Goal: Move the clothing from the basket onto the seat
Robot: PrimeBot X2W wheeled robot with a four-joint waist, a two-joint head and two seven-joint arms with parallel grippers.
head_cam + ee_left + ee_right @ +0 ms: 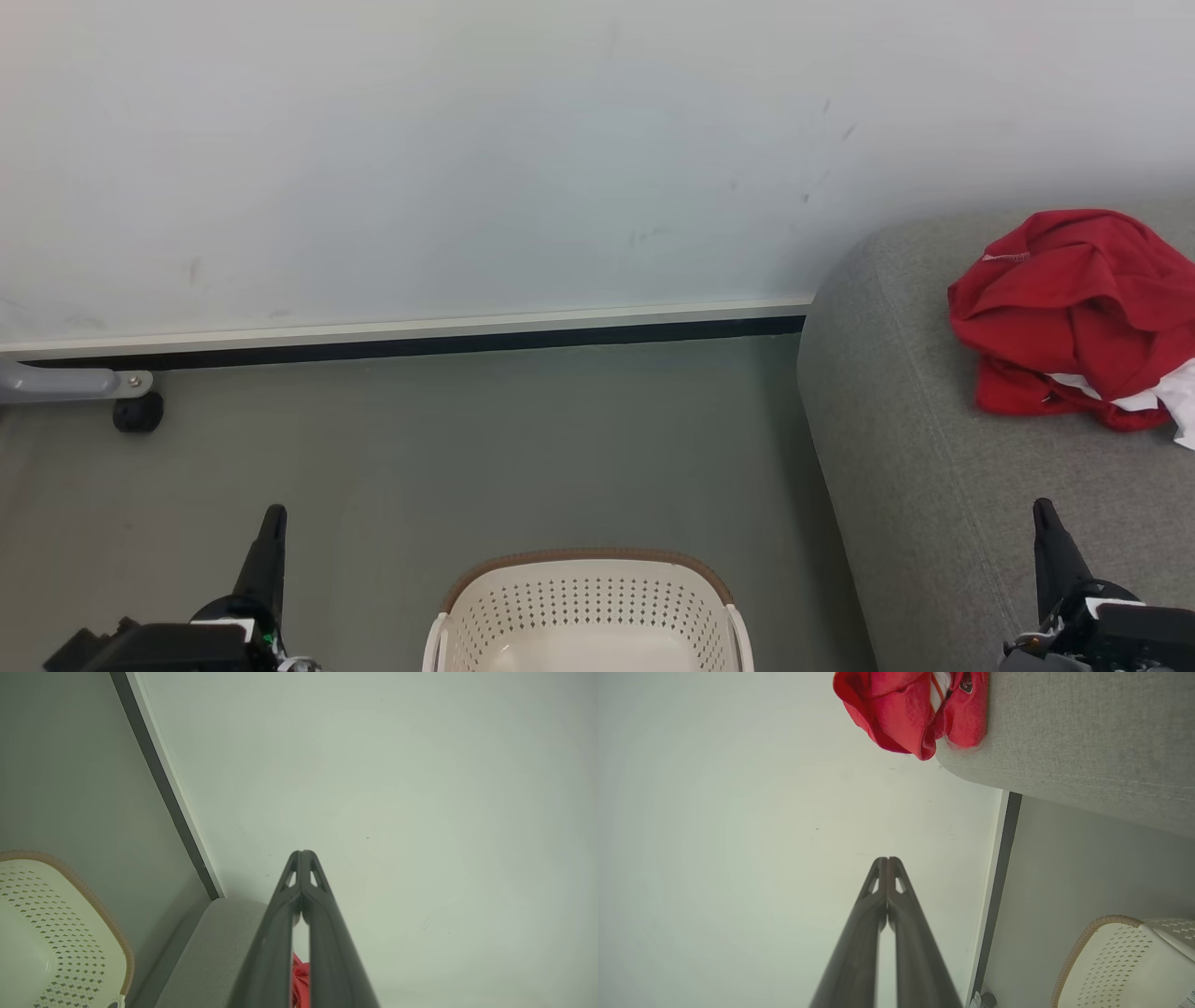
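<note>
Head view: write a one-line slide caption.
Red clothing heaped on the grey seat; basket on the floor, left gripper and right gripper shut.

We see the clothing (pixel 1064 308) as soft matt red cloth with white trim. The seat (pixel 915 485) wears rough grey woven fabric, matt. The basket (pixel 588 611) looks like smooth cream plastic, faintly glossy, with a brown woven-look rim. The wall (pixel 467 140) is smooth, matt and scuffed.

Two hands, left hand (pixel 271 527) and right hand (pixel 1047 523); one basket (pixel 588 597), one seat (pixel 915 448), one clothing heap (pixel 1074 308).
</note>
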